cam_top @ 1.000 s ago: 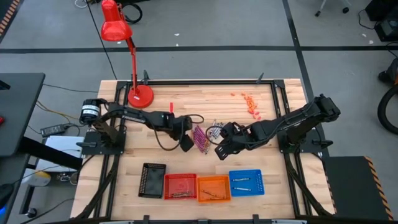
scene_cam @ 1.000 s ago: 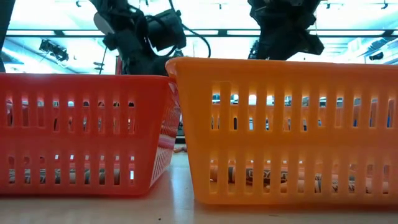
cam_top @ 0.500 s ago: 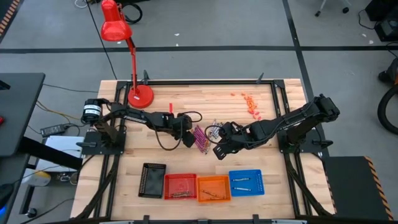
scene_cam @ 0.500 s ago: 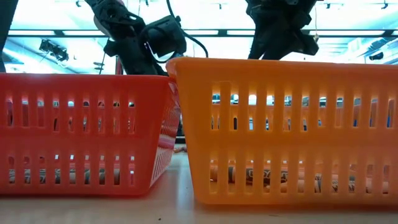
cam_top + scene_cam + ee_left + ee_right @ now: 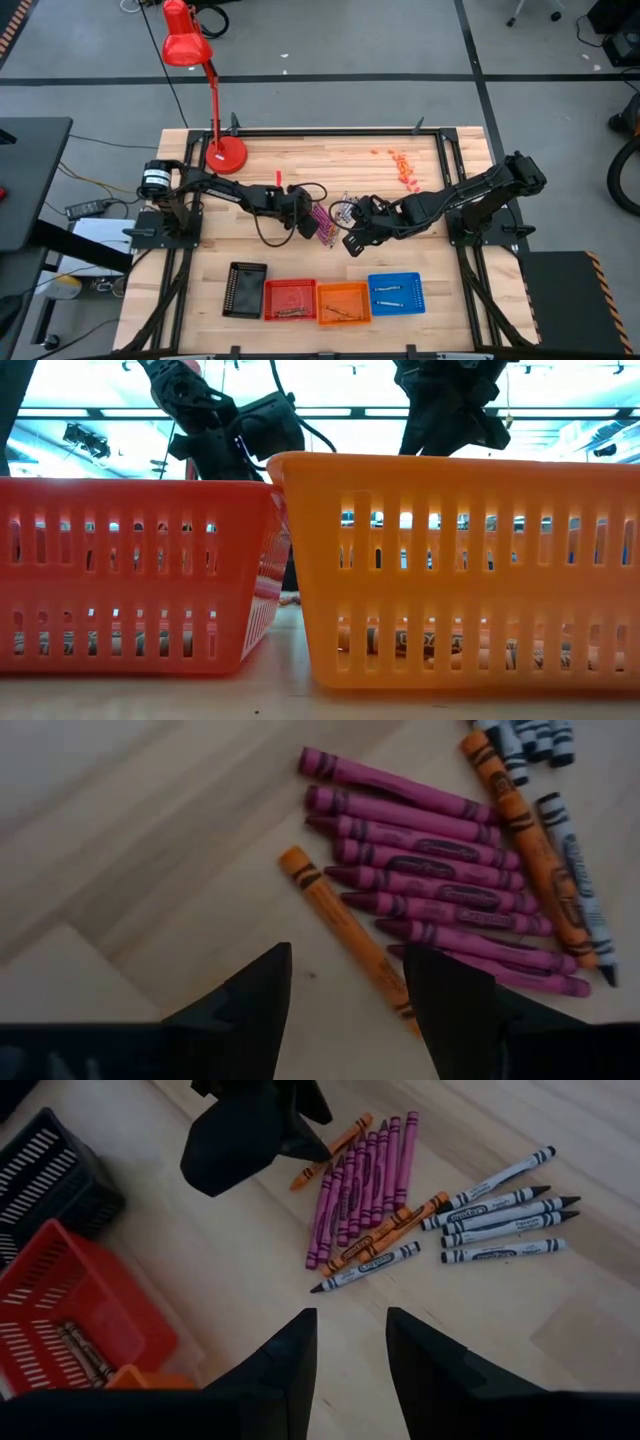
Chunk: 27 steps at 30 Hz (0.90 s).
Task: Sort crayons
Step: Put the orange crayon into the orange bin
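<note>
The crayons [image 5: 325,222] lie in a loose pile at mid-table. In the left wrist view several magenta crayons [image 5: 440,885] lie side by side. One orange crayon [image 5: 350,940] lies apart, nearest the fingers. Another orange crayon [image 5: 525,835] and grey-white crayons [image 5: 570,860] lie beyond. My left gripper [image 5: 345,1010] is open just left of the pile [image 5: 304,222], its fingers on either side of the near orange crayon's end, touching nothing. My right gripper [image 5: 350,1365] is open and empty, right of and nearer than the pile [image 5: 352,243].
Black [image 5: 246,290], red [image 5: 290,300], orange [image 5: 343,303] and blue [image 5: 396,293] baskets stand in a row near the front edge; some hold crayons. A red desk lamp [image 5: 225,152] stands at the back left. Small orange-red bits [image 5: 403,165] lie at the back right.
My left gripper has moved a little toward the table's right and far edges, closing on the crayon pile. The crayons have stayed where they were.
</note>
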Each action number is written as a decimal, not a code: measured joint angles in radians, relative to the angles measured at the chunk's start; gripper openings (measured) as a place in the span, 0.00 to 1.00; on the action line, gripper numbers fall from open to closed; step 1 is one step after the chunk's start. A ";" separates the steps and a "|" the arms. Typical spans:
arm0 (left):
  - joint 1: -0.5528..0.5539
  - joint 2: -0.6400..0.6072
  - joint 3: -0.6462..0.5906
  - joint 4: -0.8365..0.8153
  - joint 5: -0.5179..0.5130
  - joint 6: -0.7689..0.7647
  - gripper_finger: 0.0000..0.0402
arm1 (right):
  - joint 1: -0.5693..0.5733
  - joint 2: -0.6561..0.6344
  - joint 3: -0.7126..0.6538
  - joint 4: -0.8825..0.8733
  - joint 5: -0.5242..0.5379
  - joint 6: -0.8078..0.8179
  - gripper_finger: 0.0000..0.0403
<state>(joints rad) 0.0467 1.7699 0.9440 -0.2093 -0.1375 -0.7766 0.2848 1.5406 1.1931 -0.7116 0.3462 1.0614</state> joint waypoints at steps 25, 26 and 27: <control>-0.001 0.032 0.006 -0.012 -0.025 -0.005 0.51 | -0.013 0.000 0.000 0.031 0.009 -0.018 0.31; -0.004 0.032 0.006 -0.021 -0.025 -0.001 0.50 | -0.013 0.000 0.000 0.031 0.009 -0.018 0.31; -0.007 0.033 0.006 -0.034 -0.026 0.007 0.49 | -0.012 0.000 0.000 0.031 0.010 -0.018 0.31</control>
<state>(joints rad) 0.0395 1.8030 0.9504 -0.2433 -0.1634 -0.7692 0.2726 1.5402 1.1931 -0.6811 0.3557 1.0431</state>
